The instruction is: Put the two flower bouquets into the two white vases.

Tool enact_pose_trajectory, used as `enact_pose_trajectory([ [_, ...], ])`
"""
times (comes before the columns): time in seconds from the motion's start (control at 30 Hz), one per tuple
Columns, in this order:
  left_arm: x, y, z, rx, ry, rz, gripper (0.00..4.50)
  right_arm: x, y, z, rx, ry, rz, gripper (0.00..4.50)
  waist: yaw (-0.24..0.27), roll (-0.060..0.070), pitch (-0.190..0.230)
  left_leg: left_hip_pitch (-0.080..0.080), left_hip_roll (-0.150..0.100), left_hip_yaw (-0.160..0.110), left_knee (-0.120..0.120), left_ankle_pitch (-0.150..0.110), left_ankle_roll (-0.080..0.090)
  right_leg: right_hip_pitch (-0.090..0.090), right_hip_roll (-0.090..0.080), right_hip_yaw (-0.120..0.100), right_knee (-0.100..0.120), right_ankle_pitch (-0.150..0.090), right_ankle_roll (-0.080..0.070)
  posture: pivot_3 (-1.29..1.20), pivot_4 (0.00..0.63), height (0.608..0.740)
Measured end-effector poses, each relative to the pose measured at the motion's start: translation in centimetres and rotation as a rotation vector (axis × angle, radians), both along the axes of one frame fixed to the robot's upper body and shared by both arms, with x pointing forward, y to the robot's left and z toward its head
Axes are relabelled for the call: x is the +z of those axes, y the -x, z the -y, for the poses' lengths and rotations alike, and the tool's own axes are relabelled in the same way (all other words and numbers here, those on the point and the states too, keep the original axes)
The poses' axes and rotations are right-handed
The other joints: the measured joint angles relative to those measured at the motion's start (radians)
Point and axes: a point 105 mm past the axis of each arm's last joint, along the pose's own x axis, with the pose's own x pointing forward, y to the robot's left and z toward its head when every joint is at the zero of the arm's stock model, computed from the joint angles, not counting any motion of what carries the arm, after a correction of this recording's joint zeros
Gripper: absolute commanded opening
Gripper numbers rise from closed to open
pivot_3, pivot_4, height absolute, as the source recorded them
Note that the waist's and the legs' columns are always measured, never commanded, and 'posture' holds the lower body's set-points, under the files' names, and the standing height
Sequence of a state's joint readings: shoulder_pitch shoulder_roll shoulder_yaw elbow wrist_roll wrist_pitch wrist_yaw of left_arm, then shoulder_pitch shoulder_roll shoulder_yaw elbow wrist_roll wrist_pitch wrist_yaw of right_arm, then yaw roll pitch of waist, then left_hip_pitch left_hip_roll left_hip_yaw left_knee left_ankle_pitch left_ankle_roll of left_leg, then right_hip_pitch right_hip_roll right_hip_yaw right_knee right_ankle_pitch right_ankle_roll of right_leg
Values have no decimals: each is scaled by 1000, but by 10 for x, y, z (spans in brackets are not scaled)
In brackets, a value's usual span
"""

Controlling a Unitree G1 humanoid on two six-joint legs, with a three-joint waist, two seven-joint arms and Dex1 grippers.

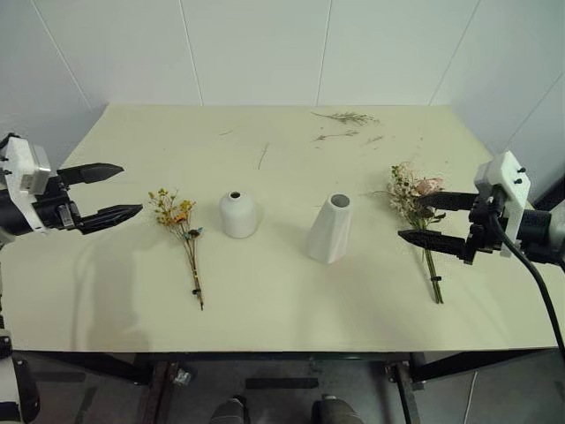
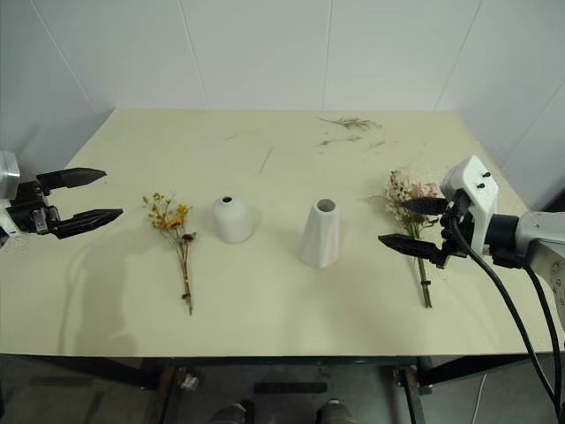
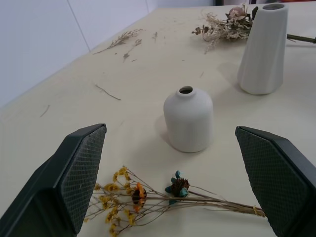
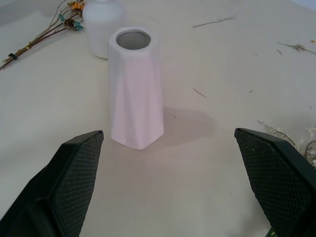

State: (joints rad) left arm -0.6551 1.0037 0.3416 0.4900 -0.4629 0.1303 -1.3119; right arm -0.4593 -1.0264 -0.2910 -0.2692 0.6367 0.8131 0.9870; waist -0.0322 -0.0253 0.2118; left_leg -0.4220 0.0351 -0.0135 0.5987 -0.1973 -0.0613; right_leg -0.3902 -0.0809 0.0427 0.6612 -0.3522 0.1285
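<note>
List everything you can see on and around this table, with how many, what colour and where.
Table: one, pale cream, against white wall panels.
Round vase: one, white, upright, left of centre.
Tapered vase: one, white, upright, right of centre.
Yellow-orange sprig bunch: one, lying flat left of the round vase.
Pink and white bouquet: one, lying flat near the right edge.
Loose twigs: several, brown, scattered at the far side.
Left gripper: black, open, left of the sprig bunch.
Right gripper: black, open, over the bouquet.
</note>
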Motion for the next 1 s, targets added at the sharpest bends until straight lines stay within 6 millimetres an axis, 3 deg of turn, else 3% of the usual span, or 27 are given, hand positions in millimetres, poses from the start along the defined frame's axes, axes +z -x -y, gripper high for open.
enact_pose_trajectory([
  [0.5, -11, 5, -3, 59, 33, 11, 4479, 13, -12, -18, 60, -4, 70, 4500, 1, 0, 0, 0, 1, 2, 1, 0, 0, -1, 0, 2, 0, 0, 0, 0, 150, 740],
  [0.77, -33, 9, -4, 272, 128, -61, 4479, 31, -23, -32, 208, -61, 199, 4500, -5, 0, 0, 0, 2, 3, 1, 0, 1, -1, 1, 3, 0, 1, 0, 0, 150, 740],
  [1.0, -46, 0, 0, 512, 217, -177, 4479, 32, -22, -33, 328, -77, 209, 4500, 3, 0, 0, 0, 2, 2, 3, 0, 1, 0, 1, 3, 0, 2, 1, 0, 150, 740],
])
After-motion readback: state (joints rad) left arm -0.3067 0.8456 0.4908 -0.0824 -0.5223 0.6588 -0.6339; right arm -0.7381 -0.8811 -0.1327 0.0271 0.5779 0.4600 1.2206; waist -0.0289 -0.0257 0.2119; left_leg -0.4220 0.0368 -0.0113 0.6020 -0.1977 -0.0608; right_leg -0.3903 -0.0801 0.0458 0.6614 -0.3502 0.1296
